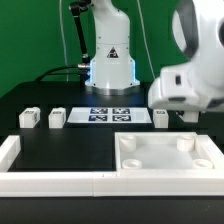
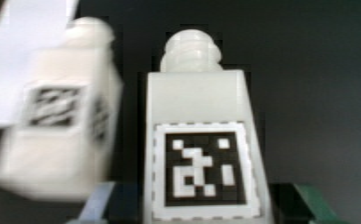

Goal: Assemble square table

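A white leg block (image 2: 198, 140) with a black-and-white tag lies lengthwise between my fingers (image 2: 111, 200), its rounded tip pointing away. My gripper (image 2: 207, 207) is shut on its sides. A second leg block (image 2: 67, 100) lies right beside it. In the exterior view my gripper (image 1: 183, 114) reaches down at the right end of the marker board (image 1: 108, 114), next to a leg block (image 1: 162, 117); the held block shows just below the hand. The square tabletop (image 1: 165, 158) lies at the front on the exterior view's right.
Two more leg blocks (image 1: 29, 118) (image 1: 57, 117) lie on the exterior view's left of the marker board. A low white border wall (image 1: 50, 181) runs along the front and up the left side. The arm's base (image 1: 108, 60) stands behind the board.
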Controlling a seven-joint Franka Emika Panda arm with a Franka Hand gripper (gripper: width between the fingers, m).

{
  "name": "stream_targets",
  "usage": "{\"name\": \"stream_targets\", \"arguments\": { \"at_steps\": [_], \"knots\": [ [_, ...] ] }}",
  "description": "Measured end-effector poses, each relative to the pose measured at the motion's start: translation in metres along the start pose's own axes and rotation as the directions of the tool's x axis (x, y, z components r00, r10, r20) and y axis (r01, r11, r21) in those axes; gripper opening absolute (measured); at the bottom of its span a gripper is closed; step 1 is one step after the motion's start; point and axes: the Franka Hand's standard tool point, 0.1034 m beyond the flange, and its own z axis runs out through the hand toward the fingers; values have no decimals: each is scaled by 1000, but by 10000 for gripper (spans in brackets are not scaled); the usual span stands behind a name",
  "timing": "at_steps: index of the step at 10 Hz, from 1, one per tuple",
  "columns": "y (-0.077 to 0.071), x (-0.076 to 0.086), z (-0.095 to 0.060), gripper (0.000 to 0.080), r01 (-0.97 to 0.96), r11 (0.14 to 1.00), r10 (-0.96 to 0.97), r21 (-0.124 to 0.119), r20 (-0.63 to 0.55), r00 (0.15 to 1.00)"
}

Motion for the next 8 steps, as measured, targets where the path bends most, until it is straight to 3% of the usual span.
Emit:
{"name": "stream_targets", "arguments": {
  "at_steps": [3, 4, 5, 8],
  "knots": [
    [43, -10, -76, 288, -14, 999, 22, 50, -164, 986],
    [44, -9, -87, 288, -7, 999, 20, 46, -293, 956],
    [42, -13, -80, 288, -2, 999, 18, 46, -349, 937],
    [38, -4, -94, 288, 16, 998, 20, 63, -535, 845]
  ]
}}
